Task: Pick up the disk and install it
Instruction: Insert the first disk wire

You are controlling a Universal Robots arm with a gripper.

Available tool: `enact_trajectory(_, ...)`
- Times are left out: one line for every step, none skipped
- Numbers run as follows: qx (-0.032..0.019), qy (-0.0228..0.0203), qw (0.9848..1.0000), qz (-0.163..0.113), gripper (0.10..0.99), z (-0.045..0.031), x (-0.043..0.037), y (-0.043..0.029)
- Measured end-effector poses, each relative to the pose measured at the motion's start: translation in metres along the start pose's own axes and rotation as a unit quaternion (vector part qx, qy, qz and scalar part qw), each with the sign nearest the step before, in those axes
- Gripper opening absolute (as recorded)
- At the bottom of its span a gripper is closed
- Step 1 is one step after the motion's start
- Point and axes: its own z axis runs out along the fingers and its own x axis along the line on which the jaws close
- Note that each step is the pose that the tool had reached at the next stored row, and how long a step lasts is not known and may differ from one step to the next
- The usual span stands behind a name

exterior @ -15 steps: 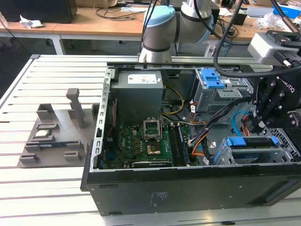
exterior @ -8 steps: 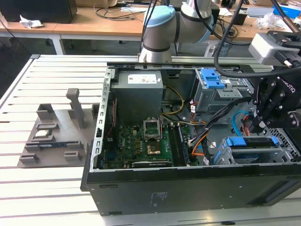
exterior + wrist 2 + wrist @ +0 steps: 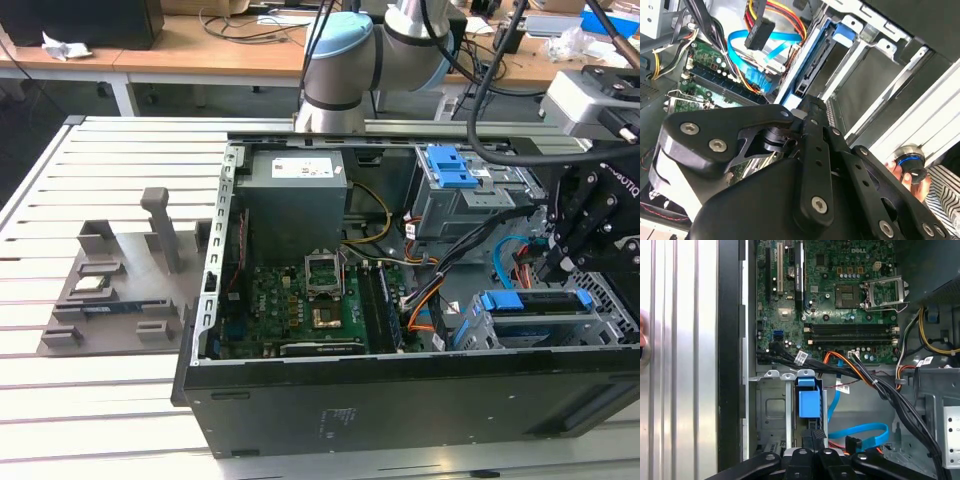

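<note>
The disk (image 3: pixel 535 300) sits in the metal drive cage (image 3: pixel 600 325) at the case's corner on the exterior view's right, with its blue carrier frame showing at both ends. In the second wrist view it shows as a dark slab (image 3: pixel 812 70) edged in blue inside the cage slot. Its blue tab (image 3: pixel 809 402) shows in the first wrist view. My black gripper (image 3: pixel 553 268) hangs just above the disk's end, fingers together with nothing seen between them. In both wrist views the fingertips (image 3: pixel 807 102) (image 3: pixel 815 434) are close to the disk's edge. I cannot tell whether they touch it.
The open case holds a grey power-supply box (image 3: pixel 295 200), the motherboard (image 3: pixel 840 290), black and orange cables (image 3: pixel 875 385) and a blue data cable (image 3: pixel 860 432) beside the cage. A second blue carrier (image 3: pixel 455 165) sits higher up. A grey fixture (image 3: pixel 110 285) stands at the left. A hand (image 3: pixel 902 172) is outside the case.
</note>
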Motion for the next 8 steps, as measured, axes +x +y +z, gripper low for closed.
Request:
enact_trajectory(0.0,0.0001,1.0,0.0,0.106,-0.0002,-0.0001,-0.0029)
enact_trajectory(0.0,0.0003,1.0,0.0,0.106,-0.0004,-0.0003,-0.0073)
enact_trajectory(0.0,0.0007,1.0,0.0,0.106,-0.0006,-0.0007,-0.01)
enact_trajectory(0.0,0.0011,1.0,0.0,0.106,-0.0007,-0.0013,-0.0121)
enact_trajectory(0.0,0.0017,1.0,0.0,0.106,-0.0009,-0.0018,-0.0142)
enact_trajectory(0.0,0.002,1.0,0.0,0.106,-0.001,-0.0023,-0.0159)
enact_trajectory(0.0,0.0026,1.0,0.0,0.106,-0.0012,-0.0031,-0.0186)
enact_trajectory(0.0001,0.0029,1.0,0.0,0.106,-0.0013,-0.004,-0.0207)
